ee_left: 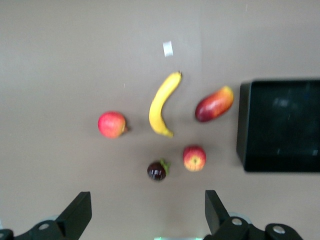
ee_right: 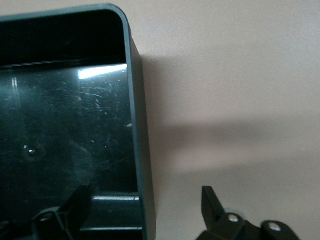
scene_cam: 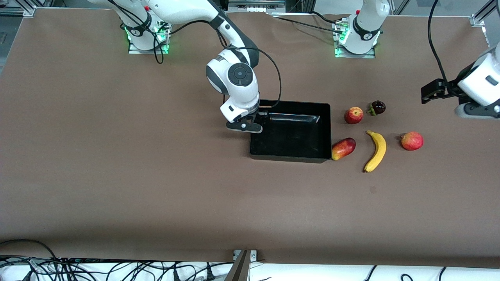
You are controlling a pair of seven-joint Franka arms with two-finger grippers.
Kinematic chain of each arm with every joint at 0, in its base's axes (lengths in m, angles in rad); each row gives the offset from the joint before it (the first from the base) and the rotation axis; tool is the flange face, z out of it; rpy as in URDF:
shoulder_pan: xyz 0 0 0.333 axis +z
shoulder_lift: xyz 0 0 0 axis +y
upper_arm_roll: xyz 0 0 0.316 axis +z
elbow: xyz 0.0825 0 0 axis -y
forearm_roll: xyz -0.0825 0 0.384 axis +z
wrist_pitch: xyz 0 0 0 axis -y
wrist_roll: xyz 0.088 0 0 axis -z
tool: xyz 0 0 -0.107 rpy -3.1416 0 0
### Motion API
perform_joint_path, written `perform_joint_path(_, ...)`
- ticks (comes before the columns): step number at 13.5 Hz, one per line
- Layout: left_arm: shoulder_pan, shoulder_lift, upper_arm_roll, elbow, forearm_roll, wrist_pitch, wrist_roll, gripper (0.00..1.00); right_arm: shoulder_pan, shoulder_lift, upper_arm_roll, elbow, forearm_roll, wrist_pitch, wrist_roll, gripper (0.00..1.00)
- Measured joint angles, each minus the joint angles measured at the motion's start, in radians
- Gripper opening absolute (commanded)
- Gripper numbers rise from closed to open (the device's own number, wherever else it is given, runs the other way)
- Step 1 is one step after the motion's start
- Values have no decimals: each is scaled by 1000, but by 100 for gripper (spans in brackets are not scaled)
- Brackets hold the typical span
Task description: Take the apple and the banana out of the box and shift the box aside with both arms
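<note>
Glossy black box (scene_cam: 291, 157), shallow, rectangular, low-walled, open side up, flat on the brown tabletop (scene_cam: 117, 175) near its middle; nothing inside but a bright glare streak along the wall farther from the front camera. Long curved yellow banana (scene_cam: 376, 150), lying flat, dark stem tip pointing away from the front camera, toward the left arm's end from the box, well apart from it. Small round red apple (scene_cam: 353, 115) with a yellowish patch, resting upright, farther from the front camera than the banana, near the box's corner, not touching.
</note>
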Motion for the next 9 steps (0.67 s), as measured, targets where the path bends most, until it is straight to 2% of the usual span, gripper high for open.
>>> perform_joint_path(2,-13,-60,23,-110,-6,114,-15,100,6,23,0,0,-18,4,8,36)
perform_joint_path(4,-17,-83,22,-150,-6,123,-24,100,8,41,0,0,-20,4,8,0)
perform_joint_path(9,-29,-84,18,-150,-6,84,-28,100,8,46,-4,4,-21,4,6,0)
